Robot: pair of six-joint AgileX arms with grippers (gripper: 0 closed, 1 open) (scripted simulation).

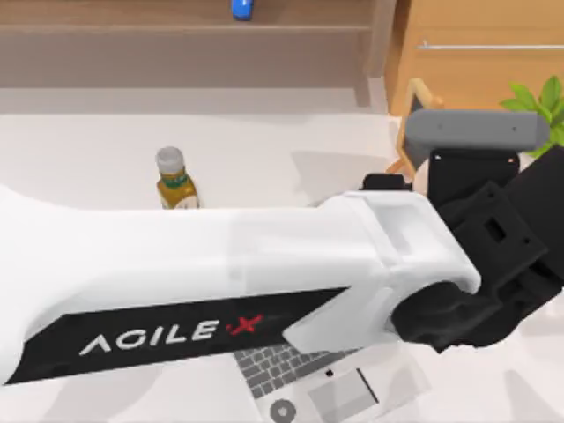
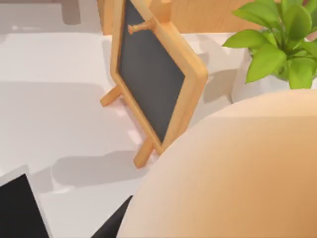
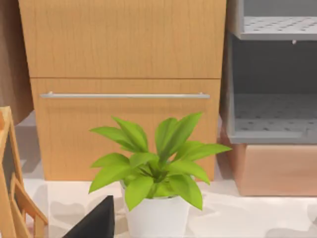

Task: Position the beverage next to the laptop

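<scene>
I'm running the left arm [image 1: 220, 282] right across the top view, from 9 o'clock out toward 3 o'clock, its black wrist end sitting at the right side of the worktop [image 1: 79, 167]. I can't tell how the left gripper's fingers are standing. In the left wrist view the beverage [image 2: 233, 173] is looming close against the camera as a smooth peach-orange curved wall. Whether the gripper is pinching it, I can't tell.

Working outward: the laptop [image 1: 304, 388] is lying at 6 o'clock in the top view, grey keyboard and trackpad peeking out under the arm, and a black corner of it [image 2: 17, 210] is showing in the left wrist view. Just beyond the cup, the wood-framed chalkboard easel [image 2: 153, 74] is standing upright on the white worktop, with the potted plant [image 2: 277, 44] just beside it. The small yellow-green bottle [image 1: 174, 181] with a grey cap is standing upright at about 10 o'clock, well apart from the laptop.

The right wrist view is looking at the plant [image 3: 153, 168] in its white pot, in front of a wooden cabinet [image 3: 124, 64]. Right gripper's finger state: can't tell.
</scene>
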